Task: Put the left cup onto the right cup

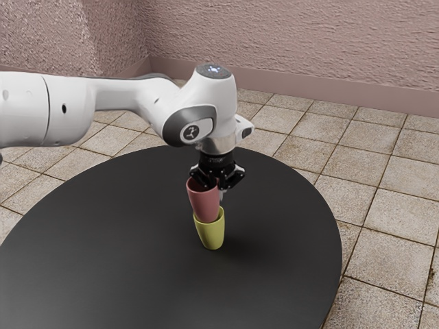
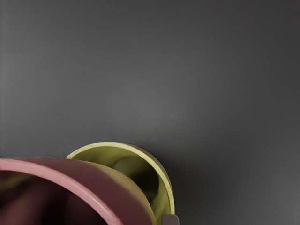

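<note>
soft even overhead light (dimmer in the wrist view) leaves faint shadows on the table (image 1: 96,260).

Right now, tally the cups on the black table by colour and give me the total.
pink cup: 1
yellow-green cup: 1
Total: 2 cups

A pink cup (image 1: 204,199), a yellow-green cup (image 1: 210,233), a plain black worktop (image 1: 103,264). White arm (image 1: 103,103), black pincer (image 1: 218,182). Mottled beige floor tiles (image 1: 387,205), speckled pinkish wall (image 1: 309,34).
</note>
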